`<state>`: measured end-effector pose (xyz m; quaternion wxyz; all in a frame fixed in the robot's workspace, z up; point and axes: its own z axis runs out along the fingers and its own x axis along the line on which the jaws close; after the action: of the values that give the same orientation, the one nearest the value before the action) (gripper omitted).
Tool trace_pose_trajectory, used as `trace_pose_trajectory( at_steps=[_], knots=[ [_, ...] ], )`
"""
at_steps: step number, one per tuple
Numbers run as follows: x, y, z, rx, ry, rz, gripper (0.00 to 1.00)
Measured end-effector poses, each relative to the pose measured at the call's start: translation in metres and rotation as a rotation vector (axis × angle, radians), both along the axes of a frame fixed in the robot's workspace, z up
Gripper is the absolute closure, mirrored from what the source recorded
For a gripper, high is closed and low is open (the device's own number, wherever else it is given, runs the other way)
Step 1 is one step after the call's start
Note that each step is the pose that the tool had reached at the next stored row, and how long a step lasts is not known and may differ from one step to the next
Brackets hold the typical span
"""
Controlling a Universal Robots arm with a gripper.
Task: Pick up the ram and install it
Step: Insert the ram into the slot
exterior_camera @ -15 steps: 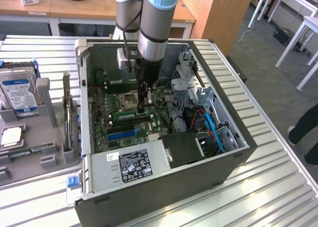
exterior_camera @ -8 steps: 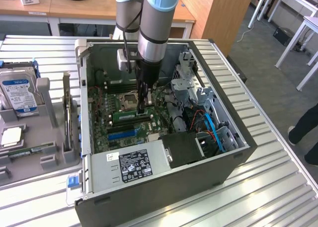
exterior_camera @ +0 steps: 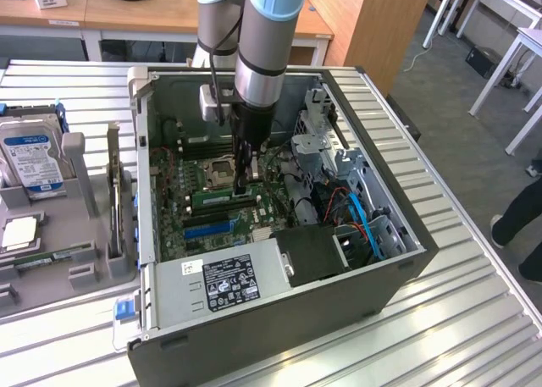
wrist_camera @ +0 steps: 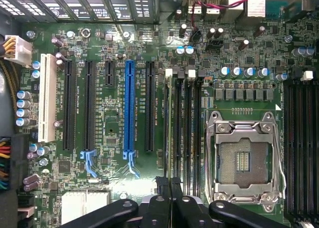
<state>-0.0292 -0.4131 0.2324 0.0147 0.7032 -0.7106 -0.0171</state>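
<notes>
The motherboard (wrist_camera: 114, 118) is deep green, speckled with silver-and-blue capacitor tops. Most of its slots are black, but one long slot (wrist_camera: 129, 106) is bright blue and another slot (wrist_camera: 47, 98) is white. The CPU socket (wrist_camera: 244, 160) has a shiny silver frame. The gripper (wrist_camera: 169, 185) is matt black, and the arm (exterior_camera: 258, 65) above it is grey with a pale blue band. In the exterior view the case (exterior_camera: 279, 336) is dark grey. Blue cables (exterior_camera: 362, 218) run at three o'clock inside it, and a black label (exterior_camera: 229, 285) with white print sits at six. At nine o'clock of the case, the hard drive (exterior_camera: 30, 158) is silver with a blue-and-white sticker. The table (exterior_camera: 474, 319) is silver with ribbed stripes.
</notes>
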Motion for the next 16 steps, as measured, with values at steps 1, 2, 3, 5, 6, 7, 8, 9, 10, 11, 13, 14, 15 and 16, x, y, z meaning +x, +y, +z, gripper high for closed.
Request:
trace_pose_trajectory(
  at_steps=[1, 2, 3, 5, 6, 7, 8, 9, 10, 11, 13, 14, 15, 16],
  knots=[
    [0.0, 0.0, 0.0, -0.0004, 0.0002, 0.0, 0.89],
    [0.0, -0.0001, 0.0, -0.0005, 0.0002, 0.0, 0.89],
    [0.0, -0.0001, -0.0001, -0.0005, 0.0002, 0.0, 0.89],
    [0.0, -0.0001, -0.0003, -0.0004, 0.0002, 0.0, 0.89],
    [0.0, -0.0001, -0.0003, -0.0004, 0.0002, 0.0, 0.89],
    [0.0, -0.0001, -0.0004, -0.0004, 0.0002, 0.0, 0.89],
    [0.0, -0.0001, -0.0005, -0.0004, 0.0002, 0.0, 0.89],
    [0.0, -0.0001, -0.0006, -0.0004, 0.0002, 0.0, 0.89],
    [0.0, 0.0, -0.0009, -0.0002, 0.0001, 0.0, 0.89],
    [0.0, 0.0, -0.0012, -0.0003, 0.0001, 0.0, 0.89],
    [-0.0001, -0.0001, -0.0016, -0.0006, 0.0003, 0.0, 0.89],
    [-0.0001, -0.0001, -0.0018, -0.0007, 0.0003, 0.0, 0.89],
    [0.0, 0.0, -0.0021, -0.0003, 0.0, 0.0, 0.89],
    [0.0, 0.0, -0.0026, 0.0, -0.0001, 0.0, 0.89]
  ],
)
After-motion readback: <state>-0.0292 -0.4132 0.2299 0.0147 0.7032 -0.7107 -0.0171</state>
